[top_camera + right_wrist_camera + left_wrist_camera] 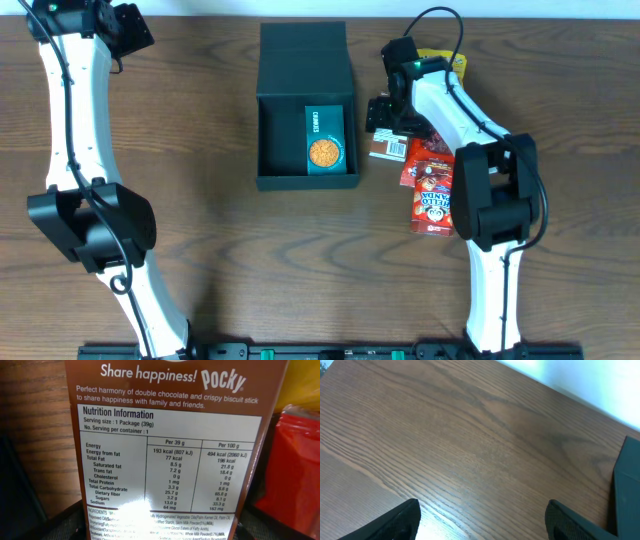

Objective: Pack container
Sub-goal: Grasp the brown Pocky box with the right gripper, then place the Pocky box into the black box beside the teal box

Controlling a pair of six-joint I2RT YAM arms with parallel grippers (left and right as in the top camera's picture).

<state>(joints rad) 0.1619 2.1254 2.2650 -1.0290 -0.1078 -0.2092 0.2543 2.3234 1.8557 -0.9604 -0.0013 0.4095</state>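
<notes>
Hanging over the Pocky box (170, 435) beside the container (302, 55) is the right tool (385, 116), still open but closing; the left tool (480, 521) is standing open.

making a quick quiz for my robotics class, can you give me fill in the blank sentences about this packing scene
1. The cookie packet lies ____ the container.
2. The brand name on the brown snack box is ____.
3. The packets beside that box are coloured ____.
4. The left gripper is open and holds ____.
Missing words: inside; Pocky; red; nothing.
</notes>
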